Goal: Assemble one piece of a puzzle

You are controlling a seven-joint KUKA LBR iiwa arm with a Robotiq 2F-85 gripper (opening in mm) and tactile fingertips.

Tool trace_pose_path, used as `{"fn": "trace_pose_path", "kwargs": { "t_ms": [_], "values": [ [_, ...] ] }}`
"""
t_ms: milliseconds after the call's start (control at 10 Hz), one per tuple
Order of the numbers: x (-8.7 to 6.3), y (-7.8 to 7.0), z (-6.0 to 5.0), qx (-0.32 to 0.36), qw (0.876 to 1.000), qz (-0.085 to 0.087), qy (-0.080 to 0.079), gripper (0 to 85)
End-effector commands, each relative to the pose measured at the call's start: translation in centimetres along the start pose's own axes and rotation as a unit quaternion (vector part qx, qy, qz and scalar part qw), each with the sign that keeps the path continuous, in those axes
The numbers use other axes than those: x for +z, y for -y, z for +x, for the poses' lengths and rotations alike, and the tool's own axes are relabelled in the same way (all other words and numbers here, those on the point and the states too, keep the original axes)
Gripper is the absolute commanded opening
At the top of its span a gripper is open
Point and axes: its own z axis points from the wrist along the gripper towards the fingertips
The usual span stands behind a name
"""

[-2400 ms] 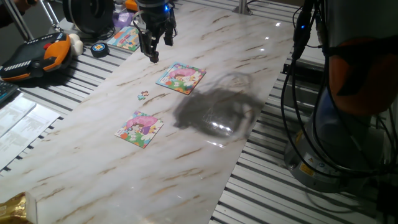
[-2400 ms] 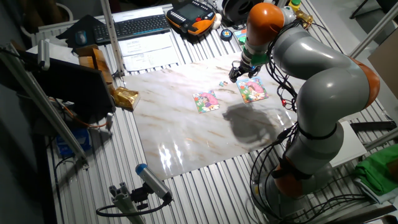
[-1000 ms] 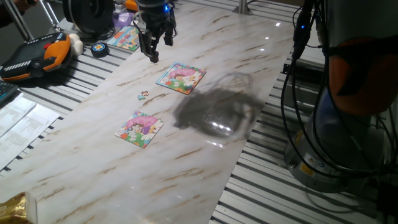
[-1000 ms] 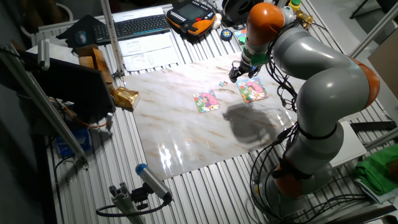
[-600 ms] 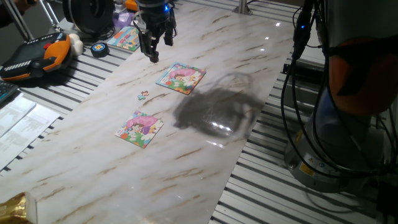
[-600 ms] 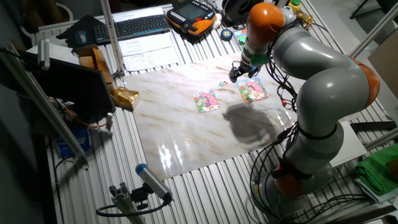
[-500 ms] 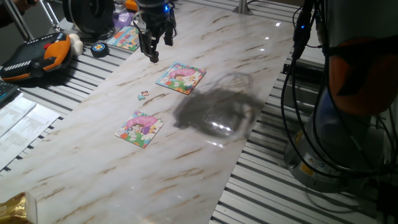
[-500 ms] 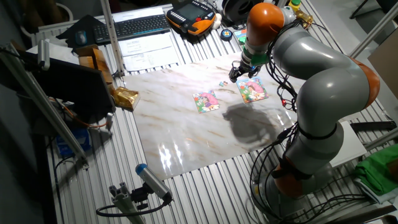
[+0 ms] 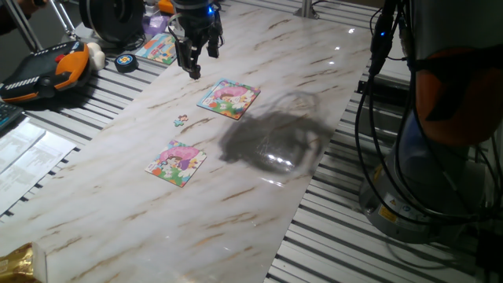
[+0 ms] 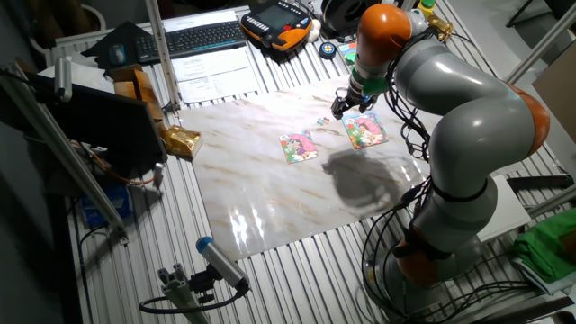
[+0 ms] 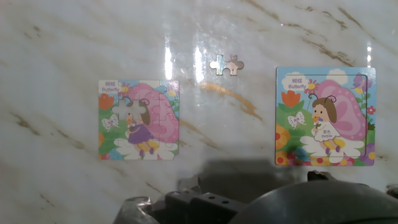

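Hand view, reading from the left: a small butterfly puzzle board (image 11: 138, 119) lies flat on the marbled worktop (image 11: 56, 43), with a pale gap in its picture near the upper left where a bit is missing. Right of it, and a little higher in this view, lies the piece (image 11: 226, 65), loose on the bare marble between the two boards and touching neither. It is tiny, pale pinkish-grey under the glare, with a knobbly outline and rounded tabs to either side. Further right sits a larger butterfly board (image 11: 323, 117), its picture whole.

From one fixed view the piece (image 9: 181, 120) shows as a speck between the near board (image 9: 176, 163) and the far board (image 9: 228, 97). The gripper (image 9: 192, 69) hangs above the worktop beyond the far board, well apart from the piece, holding nothing; its fingers are parted.
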Motion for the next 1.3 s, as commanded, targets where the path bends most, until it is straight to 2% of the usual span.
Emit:
{"fn": "trace_pose_path", "kwargs": {
  "t_ms": [0,400,1200],
  "values": [
    [-0.05,0.00,-0.02,-0.021,1.000,0.008,0.001,0.7],
    [-0.38,-0.22,0.01,-0.023,1.000,0.011,0.000,0.7],
    [0.23,-0.35,-0.46,-0.022,1.000,0.008,0.004,0.7]
  ]
}}
